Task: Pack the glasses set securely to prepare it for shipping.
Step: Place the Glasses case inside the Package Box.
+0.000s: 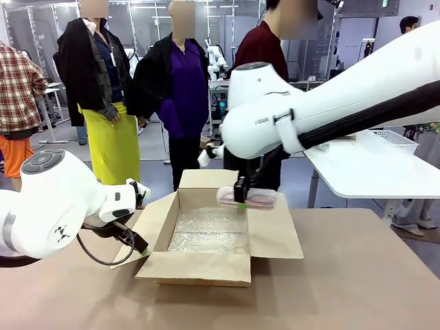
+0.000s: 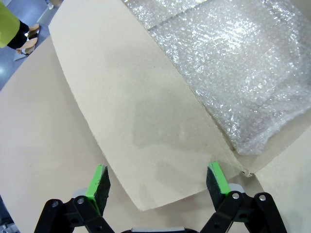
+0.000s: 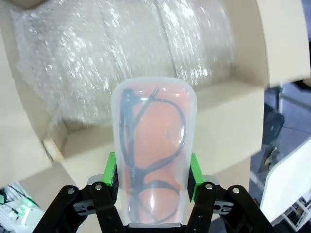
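The right claw [image 3: 152, 167] pinches the pale pink glasses case [image 3: 153, 141] across its narrow sides, with spectacles showing through the translucent lid. It holds the case over the far right part of the open cardboard box [image 1: 196, 268], so it must move left before it can go down. Bubble wrap [image 1: 210, 232] lines the box floor, presumably as cushioning. The left claw [image 2: 158, 177] is spread wide, low over the surface [image 1: 344, 289], with the near corner of the box's left flap [image 2: 136, 111] between its fingers, probably to hold that flap outward.

Counts: 1 cardboard box [image 1: 206, 265], 1 bubble wrap sheet [image 1: 210, 230], 1 pale pink glasses case [image 1: 258, 199], 1 pair of black-framed glasses [image 3: 150, 141], 2 grippers, namely left gripper [image 2: 158, 182] and right gripper [image 3: 152, 170], and 1 desk [image 1: 344, 275].
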You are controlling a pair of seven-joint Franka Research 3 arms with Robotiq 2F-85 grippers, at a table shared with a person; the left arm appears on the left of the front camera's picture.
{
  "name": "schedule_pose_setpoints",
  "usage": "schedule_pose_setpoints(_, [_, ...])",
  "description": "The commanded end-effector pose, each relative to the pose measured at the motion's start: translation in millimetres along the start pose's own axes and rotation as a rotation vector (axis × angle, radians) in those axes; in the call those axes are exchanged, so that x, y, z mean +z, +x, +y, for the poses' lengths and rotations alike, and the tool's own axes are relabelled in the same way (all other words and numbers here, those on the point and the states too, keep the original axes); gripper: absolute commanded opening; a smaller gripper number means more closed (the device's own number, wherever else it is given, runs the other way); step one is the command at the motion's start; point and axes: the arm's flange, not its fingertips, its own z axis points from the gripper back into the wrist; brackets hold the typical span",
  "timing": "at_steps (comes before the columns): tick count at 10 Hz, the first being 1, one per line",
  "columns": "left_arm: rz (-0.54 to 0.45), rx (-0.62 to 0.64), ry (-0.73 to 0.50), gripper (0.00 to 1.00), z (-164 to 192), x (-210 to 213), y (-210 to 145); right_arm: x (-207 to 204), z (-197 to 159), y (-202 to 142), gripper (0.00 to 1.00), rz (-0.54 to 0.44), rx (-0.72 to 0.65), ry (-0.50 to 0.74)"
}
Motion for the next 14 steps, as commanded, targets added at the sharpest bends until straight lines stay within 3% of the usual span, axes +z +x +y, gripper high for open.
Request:
schedule_pose_setpoints(1, [0.0, 0.003, 0.0, 1.0, 1.0, 0.2, -0.9, -19.5, -11.5, 36.8, 0.64, -0.028, 0.091, -0.009])
schedule_pose_setpoints(5, [0.0, 0.003, 0.0, 1.0, 1.0, 0.2, -0.9, -71.6, -24.3, 71.1, 0.64, -0.048, 0.249, -0.107])
schedule_pose_setpoints(12, [0.0, 0.003, 0.0, 1.0, 1.0, 0.2, -0.9, -160.5, -52.6, 91.4, 0.64, -0.062, 0.298, -0.099])
schedule_pose_setpoints(13, [0.0, 0.003, 0.0, 1.0, 1.0, 0.2, -0.9, -162.4, -53.0, 92.6, 0.69, -0.067, 0.297, -0.083])
schedule_pose_setpoints(14, [0.0, 0.003, 0.0, 1.0, 1.0, 0.2, -0.9, -161.9, -53.2, 92.9, 0.9, -0.072, 0.299, -0.071])
